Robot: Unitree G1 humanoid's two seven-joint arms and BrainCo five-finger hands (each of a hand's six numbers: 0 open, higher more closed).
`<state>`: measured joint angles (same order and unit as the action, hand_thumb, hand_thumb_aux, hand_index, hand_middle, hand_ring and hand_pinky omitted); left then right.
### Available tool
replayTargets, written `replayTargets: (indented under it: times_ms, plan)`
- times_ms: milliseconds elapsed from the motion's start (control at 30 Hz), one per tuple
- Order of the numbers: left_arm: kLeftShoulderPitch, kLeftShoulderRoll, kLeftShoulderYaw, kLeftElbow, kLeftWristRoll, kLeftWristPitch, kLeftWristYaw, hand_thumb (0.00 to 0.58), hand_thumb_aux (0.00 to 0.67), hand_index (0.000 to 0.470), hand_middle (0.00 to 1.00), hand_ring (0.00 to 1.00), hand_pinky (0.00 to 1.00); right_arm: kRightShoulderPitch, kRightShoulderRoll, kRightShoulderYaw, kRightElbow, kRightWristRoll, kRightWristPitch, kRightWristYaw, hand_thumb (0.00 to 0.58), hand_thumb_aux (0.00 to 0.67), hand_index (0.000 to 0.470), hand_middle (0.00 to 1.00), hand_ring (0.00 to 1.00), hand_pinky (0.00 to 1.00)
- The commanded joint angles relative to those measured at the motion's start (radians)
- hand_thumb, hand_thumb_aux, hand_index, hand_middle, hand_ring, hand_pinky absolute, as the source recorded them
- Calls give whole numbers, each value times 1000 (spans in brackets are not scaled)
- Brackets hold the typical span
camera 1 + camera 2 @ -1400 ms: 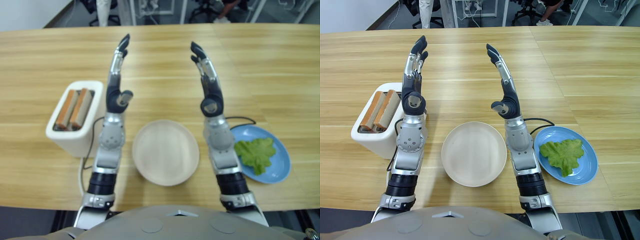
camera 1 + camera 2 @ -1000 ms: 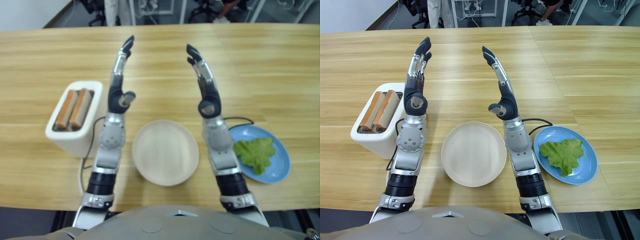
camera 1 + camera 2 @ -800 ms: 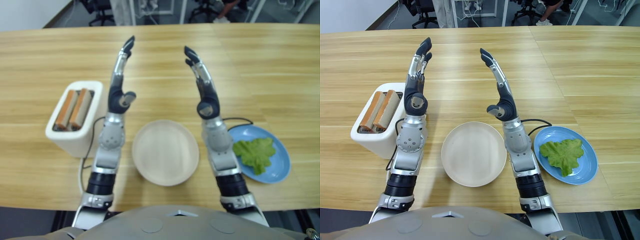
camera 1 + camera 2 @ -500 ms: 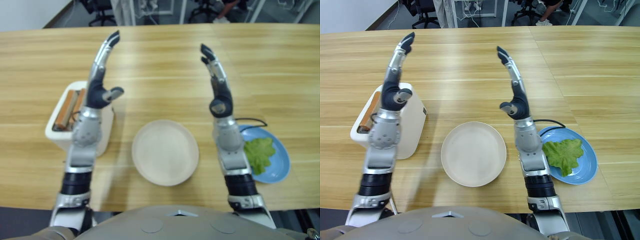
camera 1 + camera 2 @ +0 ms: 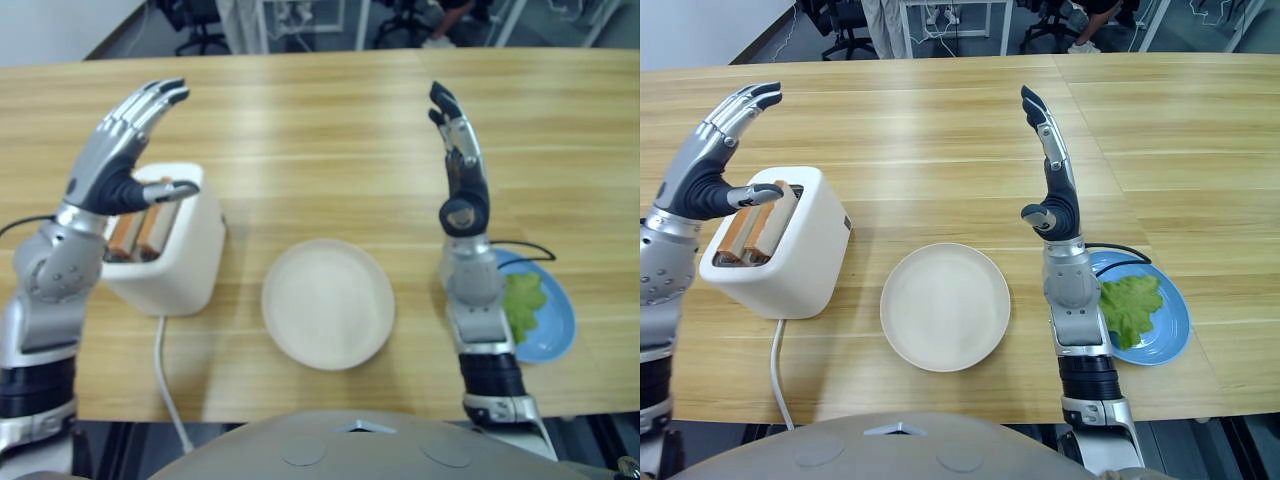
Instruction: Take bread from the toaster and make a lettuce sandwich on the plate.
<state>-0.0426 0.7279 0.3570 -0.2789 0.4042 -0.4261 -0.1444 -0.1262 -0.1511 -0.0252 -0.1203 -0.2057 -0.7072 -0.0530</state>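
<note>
A white toaster (image 5: 780, 258) stands at the left of the wooden table with two browned bread slices (image 5: 752, 228) in its slots. My left hand (image 5: 710, 160) hangs open just above its far left side, thumb over the slices, holding nothing. A round beige plate (image 5: 945, 305) lies bare in the middle. A lettuce leaf (image 5: 1130, 305) rests on a blue plate (image 5: 1168, 330) at the right. My right hand (image 5: 1050, 160) stands upright and open between the two plates, its forearm covering the blue plate's left rim.
The toaster's white cable (image 5: 777, 372) runs over the table's near edge. A black cable (image 5: 1118, 248) hangs from my right wrist. The far half of the table (image 5: 920, 110) is bare wood. Chairs and table legs stand beyond the far edge.
My left hand has swung left, from beside the beige plate to above the toaster, and turned its palm away. My right hand has shifted right, toward the blue plate. The view also shifted slightly.
</note>
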Motion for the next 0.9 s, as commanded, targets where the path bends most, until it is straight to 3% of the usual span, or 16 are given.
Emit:
replayTargets:
  times_ms: [33, 533, 900]
  plan:
    - [52, 106, 81, 97, 96, -30, 9, 0, 0, 0, 0, 0, 0, 3, -17, -27, -4, -1, 0, -2, 0, 0, 0, 0, 0, 0]
    - [255, 409, 91, 340, 189, -10, -150, 0, 0, 0, 0, 0, 0, 26, -23, -62, -9, -12, -10, -22, 0, 0, 0, 0, 0, 0]
    - [322, 454, 57, 363, 193, -18, -223, 0, 0, 0, 0, 0, 0, 42, -28, -75, -30, -12, -7, -24, 0, 0, 0, 0, 0, 0]
